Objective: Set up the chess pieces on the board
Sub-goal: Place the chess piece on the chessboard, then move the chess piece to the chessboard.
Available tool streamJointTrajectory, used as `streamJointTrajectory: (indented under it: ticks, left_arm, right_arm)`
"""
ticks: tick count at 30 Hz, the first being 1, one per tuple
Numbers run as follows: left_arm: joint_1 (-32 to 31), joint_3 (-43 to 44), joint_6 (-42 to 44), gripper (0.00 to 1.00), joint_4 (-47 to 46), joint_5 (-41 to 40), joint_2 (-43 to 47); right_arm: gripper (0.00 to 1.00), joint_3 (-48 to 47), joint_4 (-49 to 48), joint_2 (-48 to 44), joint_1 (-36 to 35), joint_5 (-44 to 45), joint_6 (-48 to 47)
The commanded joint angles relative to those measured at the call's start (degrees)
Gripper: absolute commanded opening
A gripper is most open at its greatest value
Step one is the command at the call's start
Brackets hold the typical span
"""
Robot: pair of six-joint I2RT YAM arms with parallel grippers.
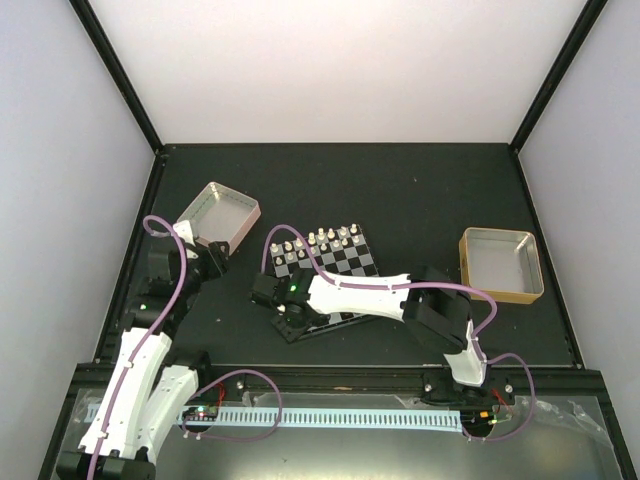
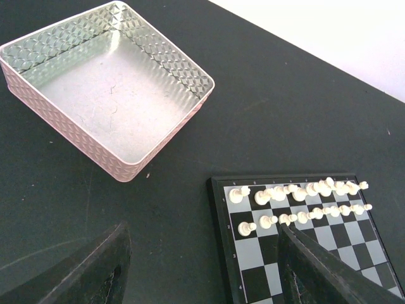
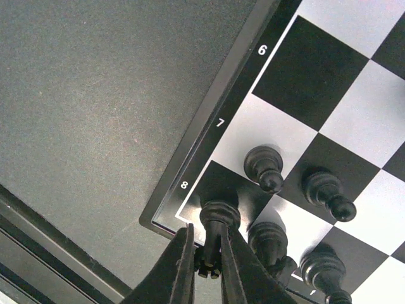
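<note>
- Fingers (image 3: pixel 183 266) of the right gripper (image 3: pixel 212 256) are pinched tight on the top of one black piece (image 3: pixel 219 214). That piece stands on the corner square of the board (image 3: pixel 209 120), right next to the number 8 on the rim.
- Fingers (image 2: pixel 104 269) of the left gripper (image 2: pixel 204 253) are wide apart. They hold nothing and touch nothing. They hang over the dark table (image 1: pixel 400 190), near a corner of the board and near the pink tray (image 2: pixel 38 88).
- From above, the table is the biggest thing, and everything else sits on it.
- The right arm (image 1: pixel 360 295) reaches across the near side of the board to its left corner.
- The board lies in the middle of the table, turned a bit, with black and silver squares and a thin black rim.
- The pink tray is on the left, at the back, well apart from the board. It is shiny metal inside.
- A tan tray (image 1: pixel 500 292) is on the right side, also well apart from the board.
- The white pieces (image 2: pixel 297 202) stand in two rows along the far edge of the board.
- Four other black pieces (image 3: pixel 266 168) stand on the squares right by the held one, two in each of two rows.
</note>
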State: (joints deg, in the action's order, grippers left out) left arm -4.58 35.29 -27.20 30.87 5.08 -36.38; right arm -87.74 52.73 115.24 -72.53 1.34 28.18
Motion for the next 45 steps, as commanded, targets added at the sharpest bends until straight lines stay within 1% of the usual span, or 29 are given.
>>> streamJointTrajectory:
  ticks: [1, 6, 12, 15, 19, 22, 24, 27, 29, 32, 38, 42, 45]
  left_arm:
    - [-0.12, 0.62, -0.62, 0.65, 0.58, -0.97, -0.01]
    - [-0.17, 0.51, -1.01, 0.65, 0.59, -0.95, -0.01]
    - [-0.20, 0.57, -1.02, 0.65, 0.66, -0.86, -0.05]
    - [-0.16, 0.65, -1.06, 0.65, 0.85, -0.78, -0.01]
    - [-0.17, 1.05, -1.44, 0.66, 1.28, -0.44, -0.07]
    - [-0.19, 1.20, -1.60, 0.68, 1.08, 0.72, -0.22]
    - [-0.17, 1.06, -1.07, 0.68, 0.46, 3.32, -0.36]
    - [-0.18, 0.56, 0.81, 0.69, -1.00, 7.87, -0.52]
    - [-0.17, 0.34, 1.32, 0.69, -1.61, 9.14, -0.75]
    - [-0.17, 0.29, 1.41, 0.69, -1.95, 9.46, -0.86]
    - [-0.16, 0.48, 1.43, 0.69, -1.93, 9.61, -0.99]
    - [-0.17, 0.31, 1.50, 0.69, -1.78, 9.57, -1.05]
    - [-0.17, 0.00, 1.46, 0.69, -1.88, 9.47, -0.98]
  right_arm:
    - [0.12, -0.39, -0.45, 0.23, -0.06, 0.41, -0.12]
    - [0.18, -0.04, -0.92, -0.53, -0.07, 0.20, 0.33]
    - [0.20, -0.06, -0.97, -1.68, -0.06, 0.83, 1.06]
    - [0.20, -0.01, -1.39, -3.56, 0.11, 2.02, 1.82]
    - [0.23, 0.68, -2.85, -7.17, 0.79, 4.08, 3.28]
    - [0.27, 3.44, -5.52, -10.59, 2.46, 4.66, 4.72]
    - [0.31, 6.66, -7.63, -13.03, 4.17, 5.13, 4.99]
    - [0.35, 10.80, -9.68, -16.14, 8.37, 5.47, 5.03]
    - [0.37, 12.81, -10.19, -17.01, 11.36, 4.62, 3.94]
    - [0.40, 13.16, -9.97, -16.05, 13.92, 4.02, 1.28]
    - [0.42, 6.31, -5.45, -8.38, 14.59, 2.90, -4.36]
    - [0.42, 3.53, -4.75, -5.10, 14.61, 0.45, -5.59]
    - [0.39, 1.69, -3.66, -3.35, 14.61, 0.23, -5.76]
